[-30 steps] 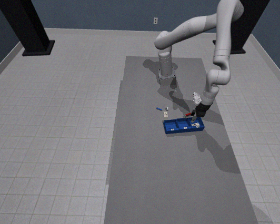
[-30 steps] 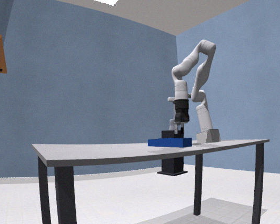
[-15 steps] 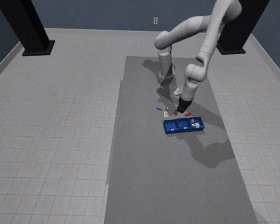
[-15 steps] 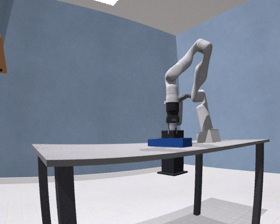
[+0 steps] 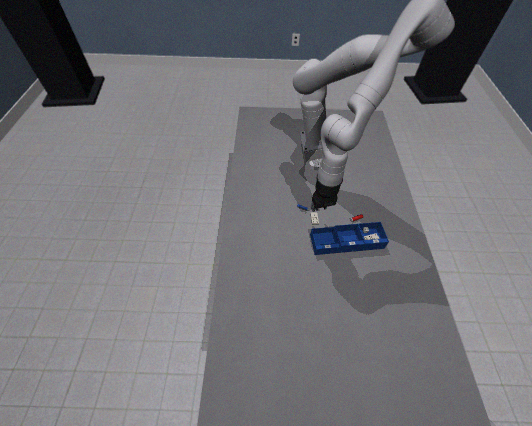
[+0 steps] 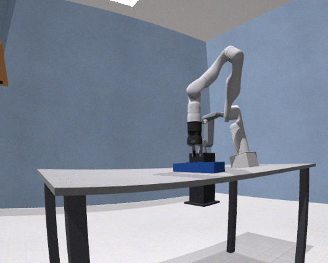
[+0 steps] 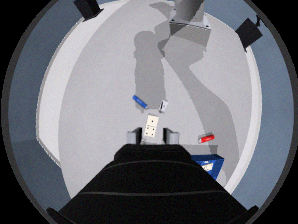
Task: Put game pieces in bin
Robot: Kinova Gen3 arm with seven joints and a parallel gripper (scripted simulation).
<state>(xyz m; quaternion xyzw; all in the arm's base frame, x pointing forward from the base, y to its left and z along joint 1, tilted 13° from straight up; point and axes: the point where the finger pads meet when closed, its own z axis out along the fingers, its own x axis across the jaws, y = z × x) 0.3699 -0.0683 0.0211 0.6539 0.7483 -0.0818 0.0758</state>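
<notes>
A white domino lies flat on the table just behind the blue three-part bin. My gripper hangs open and empty right above it. In the wrist view the domino lies ahead between my two fingertips. The bin's right compartment holds small white game pieces. From the side view my gripper hovers a little above the table behind the bin.
A small blue object lies left of the domino and a small red object lies right of it, near the bin's back edge. The arm's base stands at the table's far end.
</notes>
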